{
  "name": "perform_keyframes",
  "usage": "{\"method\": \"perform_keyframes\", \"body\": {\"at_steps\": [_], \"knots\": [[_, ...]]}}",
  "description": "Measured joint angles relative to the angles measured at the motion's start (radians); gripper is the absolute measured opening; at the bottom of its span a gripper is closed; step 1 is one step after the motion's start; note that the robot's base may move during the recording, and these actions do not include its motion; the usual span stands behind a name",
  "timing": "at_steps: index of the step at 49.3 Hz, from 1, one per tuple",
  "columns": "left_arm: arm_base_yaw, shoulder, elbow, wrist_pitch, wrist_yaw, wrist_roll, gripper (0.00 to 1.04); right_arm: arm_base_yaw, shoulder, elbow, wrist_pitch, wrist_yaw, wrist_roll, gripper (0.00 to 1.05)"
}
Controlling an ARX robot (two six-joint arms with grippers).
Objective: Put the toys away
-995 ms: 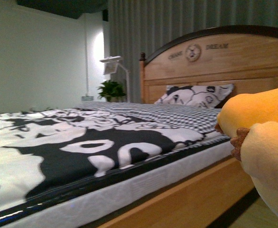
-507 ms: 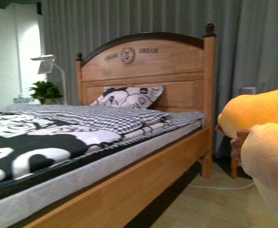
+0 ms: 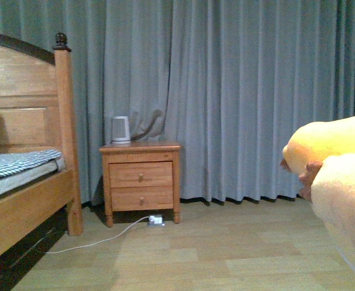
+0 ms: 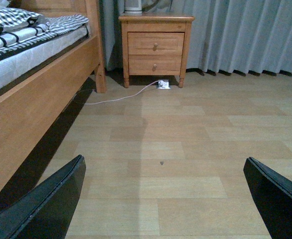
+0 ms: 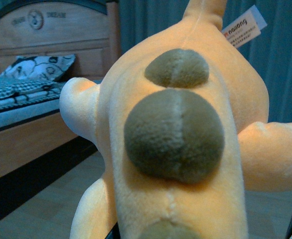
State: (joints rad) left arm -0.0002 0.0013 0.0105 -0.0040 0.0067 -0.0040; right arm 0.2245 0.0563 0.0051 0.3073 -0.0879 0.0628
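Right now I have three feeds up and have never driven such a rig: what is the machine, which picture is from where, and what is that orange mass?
It is a robot with two arms, each ending in a pincer. The wide picture comes from a camera on its body, looking ahead: a bed, a nightstand with a white speaker-like device on top, curtains, wood floor. The other two come from wrist cameras. The left wrist view shows the left pincer open and empty above the floor. The right wrist view is filled by the plush toy, orange-yellow with olive bumps and a white tag; it is the same mass at the right edge of the body view. The right pincer seems to hold it, though only dark slivers of it show.
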Motion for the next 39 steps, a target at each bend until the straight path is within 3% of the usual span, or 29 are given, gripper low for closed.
{"method": "perform_keyframes", "body": {"at_steps": [39], "knots": [[0.0, 0.0, 0.0, 0.0, -0.007, 0.0, 0.98, 0.001, 0.0, 0.0, 0.0, -0.01, 0.0, 0.07]]}}
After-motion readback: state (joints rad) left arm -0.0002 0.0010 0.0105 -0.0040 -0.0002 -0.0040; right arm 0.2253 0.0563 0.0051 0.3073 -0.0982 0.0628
